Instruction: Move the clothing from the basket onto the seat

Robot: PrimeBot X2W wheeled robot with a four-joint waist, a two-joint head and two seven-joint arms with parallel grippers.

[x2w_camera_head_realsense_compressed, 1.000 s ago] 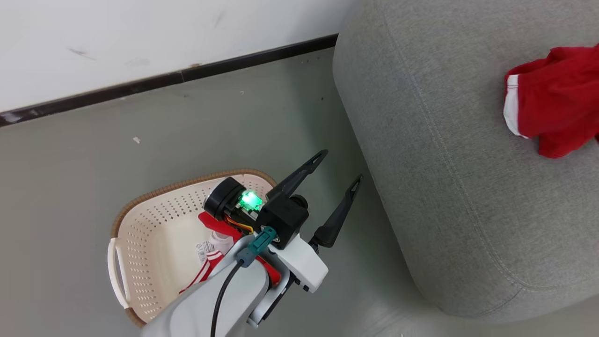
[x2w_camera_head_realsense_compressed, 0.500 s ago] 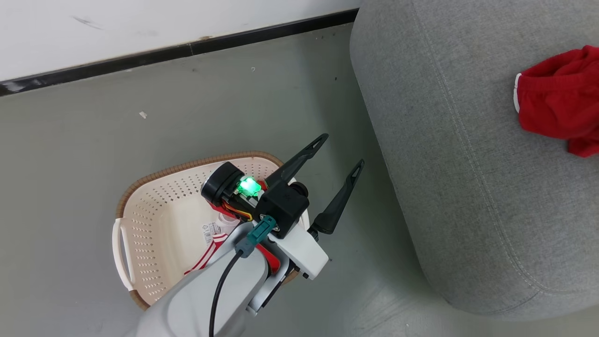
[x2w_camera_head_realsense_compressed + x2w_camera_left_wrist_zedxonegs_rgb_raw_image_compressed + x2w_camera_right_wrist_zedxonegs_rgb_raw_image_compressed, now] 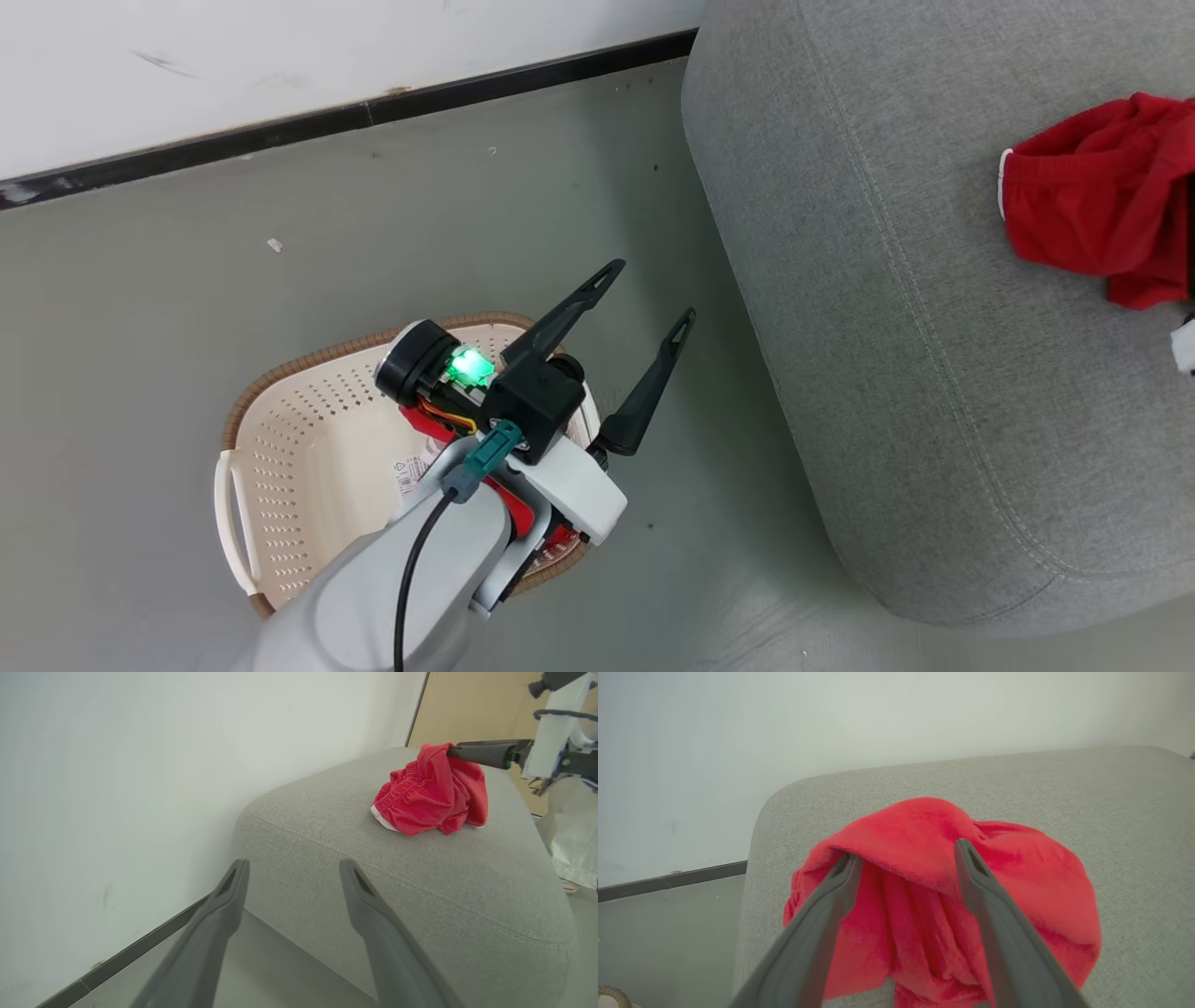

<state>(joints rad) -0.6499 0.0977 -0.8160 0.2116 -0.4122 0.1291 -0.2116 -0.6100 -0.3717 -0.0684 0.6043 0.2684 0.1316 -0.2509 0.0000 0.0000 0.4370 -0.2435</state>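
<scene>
The cream basket (image 3: 308,369) with a brown rim stands on the floor beside the grey seat (image 3: 887,327). Red clothing with white stripes (image 3: 425,431) lies in it, mostly hidden under my left arm. My left gripper (image 3: 644,294) hangs open and empty above the basket's right rim, fingers pointing toward the seat (image 3: 420,896). Another red garment (image 3: 1092,215) lies bunched on the seat. My right gripper (image 3: 906,851) stands open at this garment (image 3: 924,830), whose fabric drapes over and between the fingertips. The left wrist view shows a right finger (image 3: 481,751) touching the garment's (image 3: 430,798) top.
A white wall with a dark skirting strip (image 3: 373,112) runs behind the basket and the seat. Grey floor (image 3: 187,280) surrounds the basket. Beyond the seat's far end stands what looks like a person's pale trouser leg (image 3: 574,844).
The head camera has shifted a little. The red garment on the seat has settled into a lower bunch as my right gripper opened. My left gripper stays open over the basket.
</scene>
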